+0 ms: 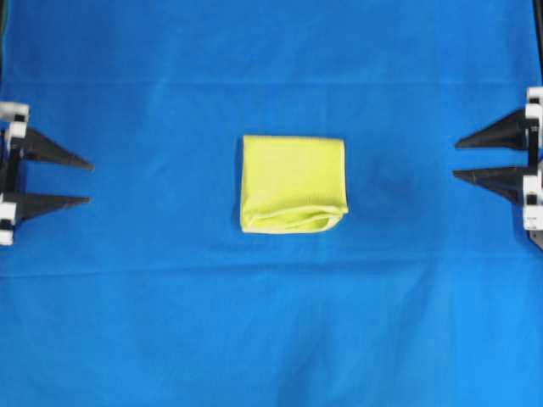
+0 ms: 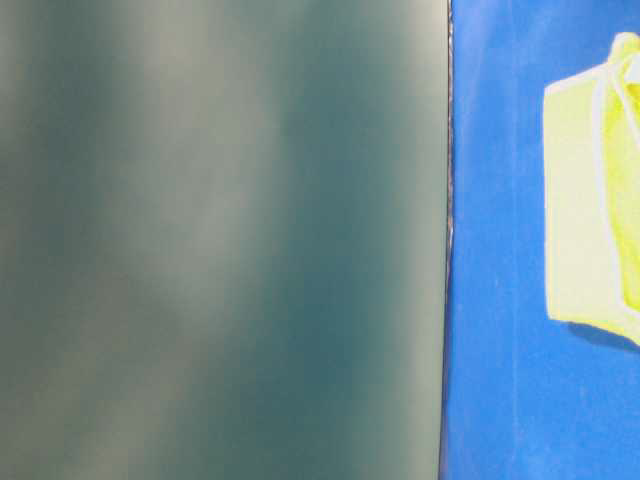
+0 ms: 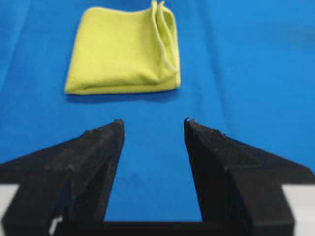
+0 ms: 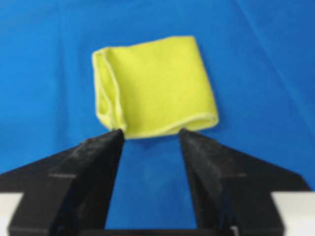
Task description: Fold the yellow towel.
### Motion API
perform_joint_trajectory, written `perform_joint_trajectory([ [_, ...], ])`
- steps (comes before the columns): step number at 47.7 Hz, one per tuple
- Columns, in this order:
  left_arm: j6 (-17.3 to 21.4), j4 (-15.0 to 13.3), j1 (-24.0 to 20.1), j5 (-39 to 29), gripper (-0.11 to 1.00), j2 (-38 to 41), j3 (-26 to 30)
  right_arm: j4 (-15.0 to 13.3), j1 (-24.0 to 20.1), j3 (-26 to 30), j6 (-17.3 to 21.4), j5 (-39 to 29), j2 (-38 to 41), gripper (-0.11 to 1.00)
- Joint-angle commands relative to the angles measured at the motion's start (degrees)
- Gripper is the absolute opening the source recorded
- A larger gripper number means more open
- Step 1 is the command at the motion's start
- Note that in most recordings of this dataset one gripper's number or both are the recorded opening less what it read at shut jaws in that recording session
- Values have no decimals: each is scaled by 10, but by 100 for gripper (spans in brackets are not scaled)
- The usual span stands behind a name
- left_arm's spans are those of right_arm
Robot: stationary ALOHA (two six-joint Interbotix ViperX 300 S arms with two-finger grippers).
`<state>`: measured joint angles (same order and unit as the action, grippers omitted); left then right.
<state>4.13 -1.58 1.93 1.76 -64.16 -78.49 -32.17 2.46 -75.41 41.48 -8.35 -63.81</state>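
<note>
The yellow towel (image 1: 293, 184) lies folded into a compact, layered square in the middle of the blue cloth, its loose hems bunched along the near edge. It also shows in the left wrist view (image 3: 123, 51), the right wrist view (image 4: 155, 86) and at the right edge of the table-level view (image 2: 595, 200). My left gripper (image 1: 90, 181) rests at the far left, open and empty, well away from the towel. Over at the far right, my right gripper (image 1: 456, 159) is open with nothing in it, also apart from the towel. Blue cloth shows between both pairs of fingers (image 3: 152, 123) (image 4: 150, 132).
A blue cloth (image 1: 271, 322) covers the whole table, with shallow creases. A blurred grey-green surface (image 2: 220, 240) fills the left two thirds of the table-level view.
</note>
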Motion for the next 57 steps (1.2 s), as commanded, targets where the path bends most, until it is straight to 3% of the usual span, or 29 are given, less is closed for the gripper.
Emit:
perform_joint_trajectory([
  [1,-2,-1,2,4,48,-11,-4,0,21,-19,3,23,-18,54],
  [7,-2,-1,1,4,48,-18,-7,2,36,-28,4,31,-26,54],
  [57,-2,-1,-14,-1,48,-18,-7,0,36,-28,3,31,-23,53],
])
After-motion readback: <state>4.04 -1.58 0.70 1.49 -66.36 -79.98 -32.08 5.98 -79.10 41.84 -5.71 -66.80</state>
